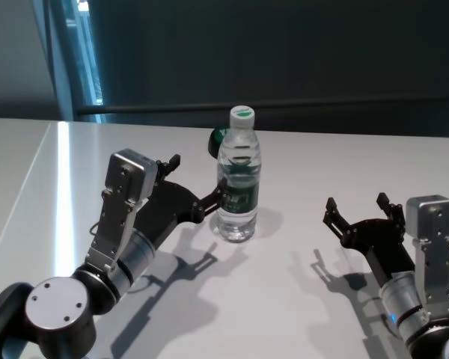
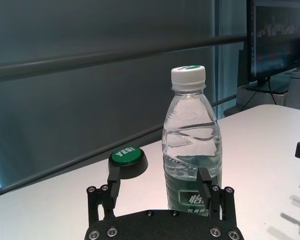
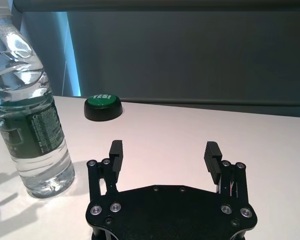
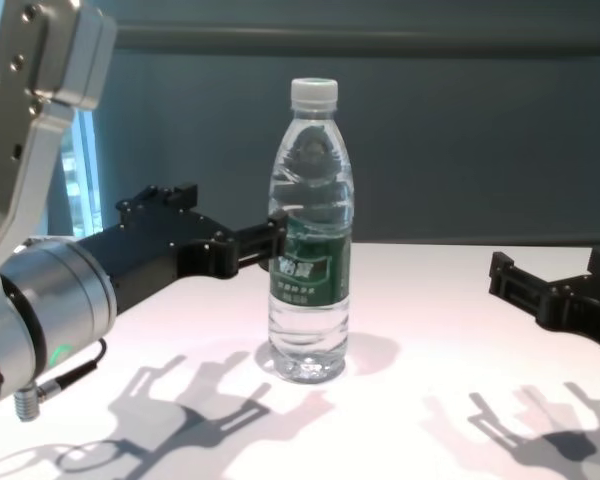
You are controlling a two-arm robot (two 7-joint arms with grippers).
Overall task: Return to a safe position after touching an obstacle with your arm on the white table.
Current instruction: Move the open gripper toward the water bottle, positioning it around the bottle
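The obstacle, a clear water bottle [image 1: 237, 179] with a white cap and a dark green label, stands upright near the middle of the white table [image 1: 314, 299]. My left gripper [image 1: 194, 181] is open and low over the table on the bottle's left. One of its fingertips [image 4: 270, 240] reaches the label and appears to touch it. In the left wrist view the bottle [image 2: 192, 145] rises just behind that finger [image 2: 204, 182]. My right gripper [image 1: 358, 206] is open and empty, apart from the bottle [image 3: 27, 125] on its left.
A black push button with a green top marked YES [image 2: 126, 160] sits on the table behind the bottle, partly hidden by it in the head view. A dark wall runs along the table's far edge. Bare tabletop [image 4: 430, 350] lies between the two arms.
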